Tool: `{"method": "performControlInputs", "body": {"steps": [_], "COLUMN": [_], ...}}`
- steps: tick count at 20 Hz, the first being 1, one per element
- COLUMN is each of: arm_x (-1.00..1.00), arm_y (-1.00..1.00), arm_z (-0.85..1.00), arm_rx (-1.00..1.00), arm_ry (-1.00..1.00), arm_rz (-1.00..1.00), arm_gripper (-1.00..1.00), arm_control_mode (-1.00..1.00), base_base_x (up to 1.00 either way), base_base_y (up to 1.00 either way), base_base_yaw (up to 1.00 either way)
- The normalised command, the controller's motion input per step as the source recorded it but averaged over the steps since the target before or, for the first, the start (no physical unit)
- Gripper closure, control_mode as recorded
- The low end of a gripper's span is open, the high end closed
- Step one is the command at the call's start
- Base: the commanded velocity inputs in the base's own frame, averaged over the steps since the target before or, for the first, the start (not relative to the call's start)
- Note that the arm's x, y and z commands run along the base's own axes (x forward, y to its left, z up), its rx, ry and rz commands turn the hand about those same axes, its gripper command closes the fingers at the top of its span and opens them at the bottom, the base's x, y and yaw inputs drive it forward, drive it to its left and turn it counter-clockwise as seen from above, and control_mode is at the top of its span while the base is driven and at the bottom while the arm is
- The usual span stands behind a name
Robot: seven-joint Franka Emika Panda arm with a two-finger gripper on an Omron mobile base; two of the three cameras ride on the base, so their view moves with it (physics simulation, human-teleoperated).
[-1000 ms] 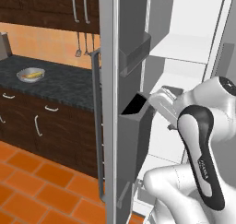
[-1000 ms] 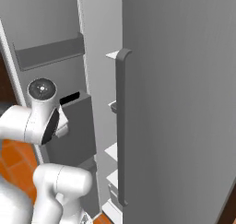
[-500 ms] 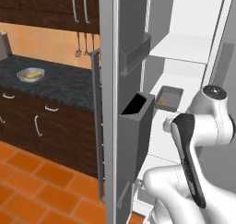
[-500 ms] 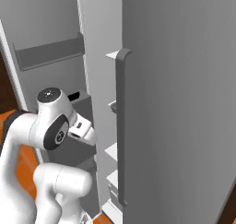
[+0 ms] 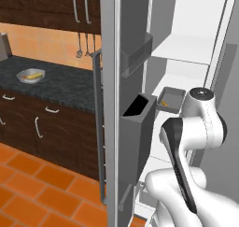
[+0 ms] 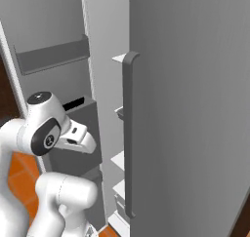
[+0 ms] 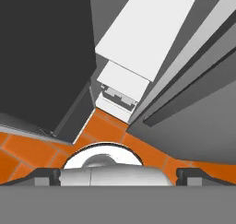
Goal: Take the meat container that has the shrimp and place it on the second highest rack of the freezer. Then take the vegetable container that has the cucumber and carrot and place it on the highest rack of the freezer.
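Observation:
The meat container [image 5: 170,99], a shallow grey tray with the small orange shrimp [image 5: 164,101] in it, rests on the second white shelf from the top [image 5: 184,110] inside the open freezer [image 5: 186,53]. Nothing grips it. My arm is folded back in front of the freezer, its elbow [image 5: 203,110] just right of the tray. My gripper [image 7: 119,174] points down at the orange floor, with its fingertips [image 7: 46,175] wide apart and nothing between them. The vegetable container [image 5: 31,75], a metal bowl holding the cucumber and carrot, stands on the dark counter at the far left.
The open left freezer door [image 5: 114,104] carries grey bins [image 5: 137,114] close to my arm. The right door with its long handle [image 6: 128,133] stands beside the arm. Dark cabinets [image 5: 42,125] lie under the counter [image 5: 60,83]. Lower white shelves [image 7: 143,32] show below the hand.
The arm has drawn back from the shelf and folded up, leaving the tray on the shelf. The hand has swung down toward the floor. The jaws have opened.

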Motion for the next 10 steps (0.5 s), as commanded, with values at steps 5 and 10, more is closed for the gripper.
{"method": "performControlInputs", "body": {"steps": [5, 10], "arm_x": [-0.16, 0.0], "arm_y": [0.0, 0.0], "arm_z": [-0.04, -0.01], "arm_rx": [0.01, 0.0], "arm_ry": [-0.07, 0.0], "arm_rz": [0.0, 0.0], "arm_gripper": [-1.0, -1.0], "arm_control_mode": [-1.0, -1.0], "base_base_x": [0.0, 0.0], "base_base_y": [0.0, 0.0], "base_base_yaw": [0.0, 0.0]}}
